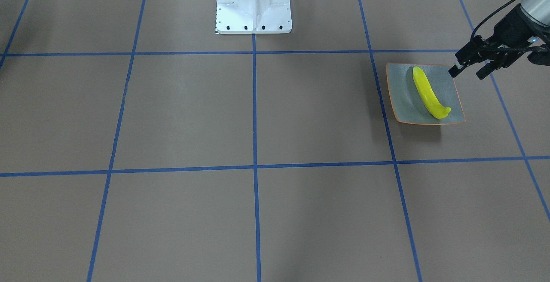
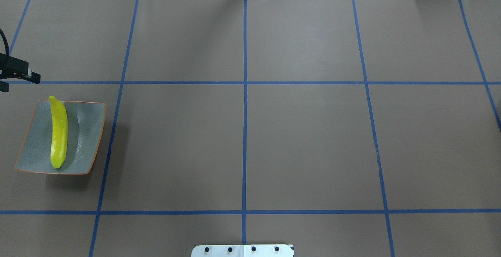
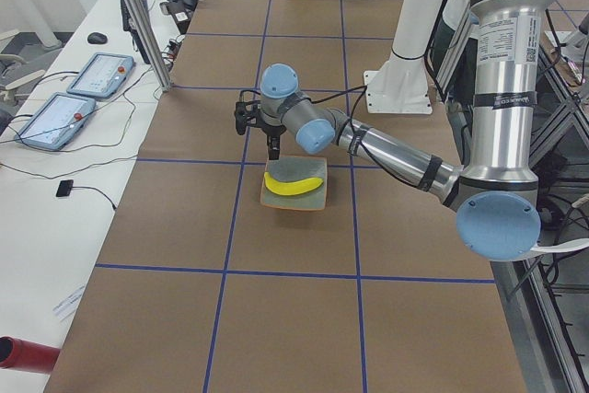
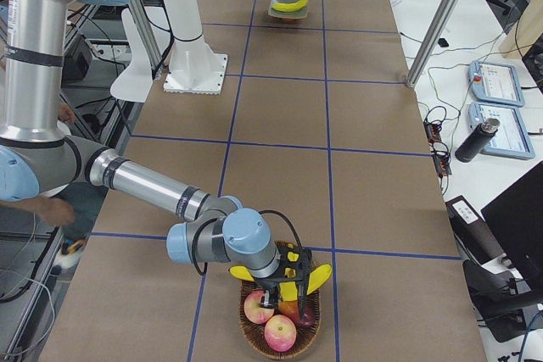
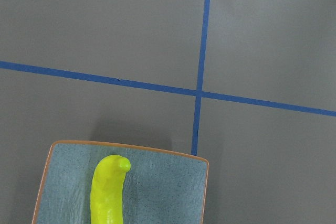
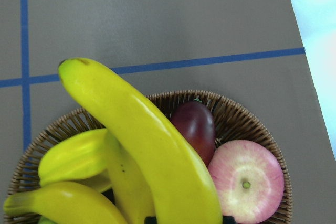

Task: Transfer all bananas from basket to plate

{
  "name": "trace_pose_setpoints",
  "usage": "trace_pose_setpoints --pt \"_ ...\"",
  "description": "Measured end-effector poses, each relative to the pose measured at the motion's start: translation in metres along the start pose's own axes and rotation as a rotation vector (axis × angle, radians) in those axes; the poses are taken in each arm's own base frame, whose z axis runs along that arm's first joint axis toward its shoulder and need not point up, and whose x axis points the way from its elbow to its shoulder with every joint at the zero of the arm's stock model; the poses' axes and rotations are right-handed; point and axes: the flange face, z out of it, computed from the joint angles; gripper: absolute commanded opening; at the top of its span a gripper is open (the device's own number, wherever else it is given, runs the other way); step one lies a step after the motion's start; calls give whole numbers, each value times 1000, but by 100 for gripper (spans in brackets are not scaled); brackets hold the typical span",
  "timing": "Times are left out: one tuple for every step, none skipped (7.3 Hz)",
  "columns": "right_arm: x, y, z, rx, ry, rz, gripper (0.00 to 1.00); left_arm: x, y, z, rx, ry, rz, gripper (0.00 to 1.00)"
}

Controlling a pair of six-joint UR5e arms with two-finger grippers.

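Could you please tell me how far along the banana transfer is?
Done: one banana lies on the plate; the left gripper hovers open beside it. In hand: the right gripper holds a second banana above the basket. Left: that one plus other bananas.

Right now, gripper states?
Left gripper: open, empty.
Right gripper: holding a banana.

Left end effector (image 1: 468,72) hovers, jaws apart; right end effector (image 4: 284,293) points straight down.
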Motion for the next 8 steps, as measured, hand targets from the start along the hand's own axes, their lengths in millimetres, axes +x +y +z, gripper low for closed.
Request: trace_pose_setpoints --pt "-15 -8 -21 22 -24 -3 0 2 -1 1 -4 -3 -4 98" --pt "-34 -14 -37 36 -74 -4 0 11 -6 2 -12 -9 -21 98" --pt "-57 -19 -49 40 -134 3 0 29 -16 2 -12 -7 -55 98" --pt "-93 -25 -60 36 -187 13 0 55 -32 1 -7 6 -102 98" --pt "-139 -31 -70 23 -233 25 0 84 -49 3 -1 26 -154 98" --pt "-191 -41 -80 7 -283 38 0 119 -64 9 -5 49 -201 98" --pt "-251 -59 -90 -19 -345 57 0 156 -74 17 -17 72 -240 98" --pt "-318 -74 -97 -58 -404 79 0 193 -78 24 -34 95 -274 98"
